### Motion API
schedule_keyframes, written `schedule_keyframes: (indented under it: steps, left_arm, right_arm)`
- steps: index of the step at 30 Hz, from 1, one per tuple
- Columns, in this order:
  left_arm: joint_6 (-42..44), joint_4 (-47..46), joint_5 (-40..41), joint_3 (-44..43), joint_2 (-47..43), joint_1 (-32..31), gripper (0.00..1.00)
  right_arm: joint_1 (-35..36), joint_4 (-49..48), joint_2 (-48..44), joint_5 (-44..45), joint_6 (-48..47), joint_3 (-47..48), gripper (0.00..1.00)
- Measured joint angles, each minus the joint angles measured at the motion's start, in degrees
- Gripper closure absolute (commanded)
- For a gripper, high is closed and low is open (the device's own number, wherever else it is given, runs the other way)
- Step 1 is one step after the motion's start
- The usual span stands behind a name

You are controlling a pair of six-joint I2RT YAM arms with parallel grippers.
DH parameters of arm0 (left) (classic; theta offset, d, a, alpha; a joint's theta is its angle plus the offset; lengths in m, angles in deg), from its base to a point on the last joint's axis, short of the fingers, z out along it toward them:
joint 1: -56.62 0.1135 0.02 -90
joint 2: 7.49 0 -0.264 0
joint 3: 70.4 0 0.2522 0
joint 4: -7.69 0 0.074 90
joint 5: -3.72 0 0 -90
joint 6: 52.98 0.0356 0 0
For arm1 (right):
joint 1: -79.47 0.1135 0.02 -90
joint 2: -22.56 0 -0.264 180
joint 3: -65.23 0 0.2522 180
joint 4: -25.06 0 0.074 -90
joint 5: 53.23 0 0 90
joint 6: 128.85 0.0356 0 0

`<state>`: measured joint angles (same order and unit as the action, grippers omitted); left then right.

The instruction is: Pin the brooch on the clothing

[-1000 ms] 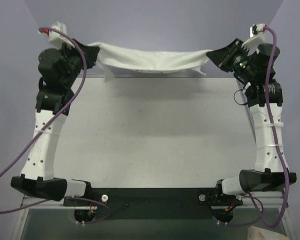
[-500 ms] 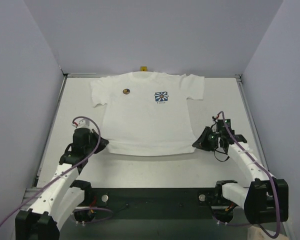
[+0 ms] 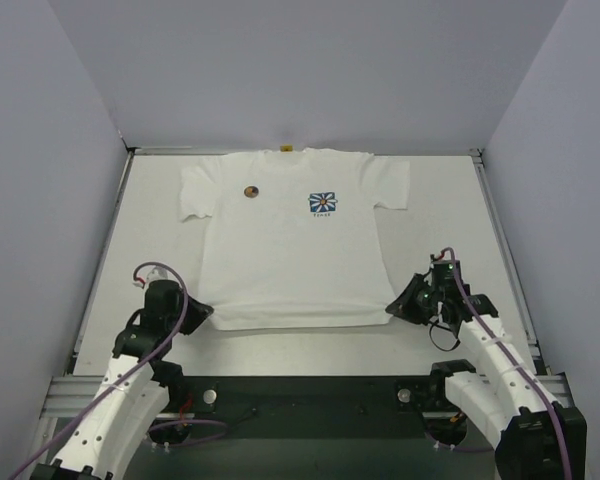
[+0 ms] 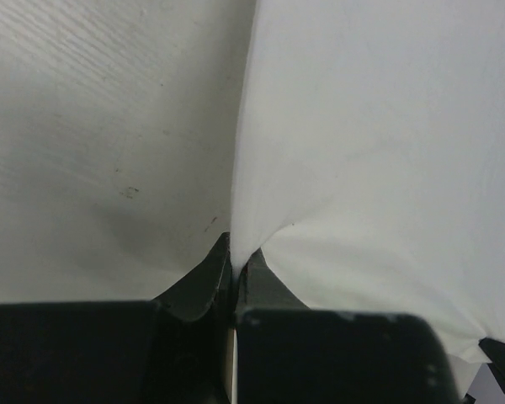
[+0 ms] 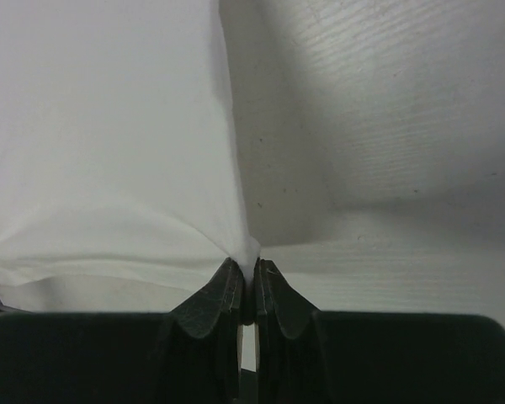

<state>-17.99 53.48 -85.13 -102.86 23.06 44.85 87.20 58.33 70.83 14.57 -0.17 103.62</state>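
The white T-shirt [image 3: 285, 255] lies flat on the table, collar at the far edge, with its blue-and-white flower print [image 3: 323, 204] on the chest. The small brownish-gold brooch [image 3: 250, 190] sits on the shirt near its left shoulder. My left gripper [image 3: 206, 313] is shut on the shirt's near left hem corner [image 4: 248, 244]. My right gripper [image 3: 392, 306] is shut on the near right hem corner [image 5: 246, 252]. Both grippers are low at the table. The neck label is visible.
The small yellow neck label shows at the far edge, at the collar. Grey walls enclose the table on the left, right and back. Bare table [image 3: 500, 240] shows on both sides of the shirt and along the near edge.
One second ago both arms held the shirt stretched in the air at the far end. It now lies flat, and both grippers have pulled the hem a little nearer, still pinching it.
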Motion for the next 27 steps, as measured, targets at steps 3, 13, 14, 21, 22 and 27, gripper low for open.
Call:
schedule_keyframes:
  steps: [3, 13, 14, 21, 22, 27]
  left_arm:
    - [-1.7, 2.1, 0.17, 0.31, 0.5, -1.77, 1.0]
    - [-8.0, 8.7, 4.61, 0.9, -4.98, -7.04, 1.0]
    - [-8.52, 9.44, 5.07, 0.98, -5.97, -7.43, 1.0]
    - [-11.04, 13.18, 6.51, 1.01, -7.23, -10.14, 1.0]
    - [-11.19, 13.51, 6.56, 1.01, -7.08, -10.45, 1.0]
    - [-12.28, 15.45, 6.6, 1.01, -6.12, -12.59, 1.0]
  right_arm:
    - [0.33, 1.44, 0.42, 0.48, 0.87, -0.11, 1.0]
    - [1.07, 3.69, -1.51, 2.12, 4.9, -3.85, 1.0]
    - [1.11, 3.85, -1.7, 2.23, 5.2, -4.02, 1.0]
    - [1.38, 5.75, -3.02, 2.73, 6.54, -4.83, 1.0]
    - [1.38, 6.03, -3.02, 2.91, 6.54, -4.83, 1.0]
    - [1.38, 7.82, -3.02, 3.63, 6.54, -4.83, 1.0]
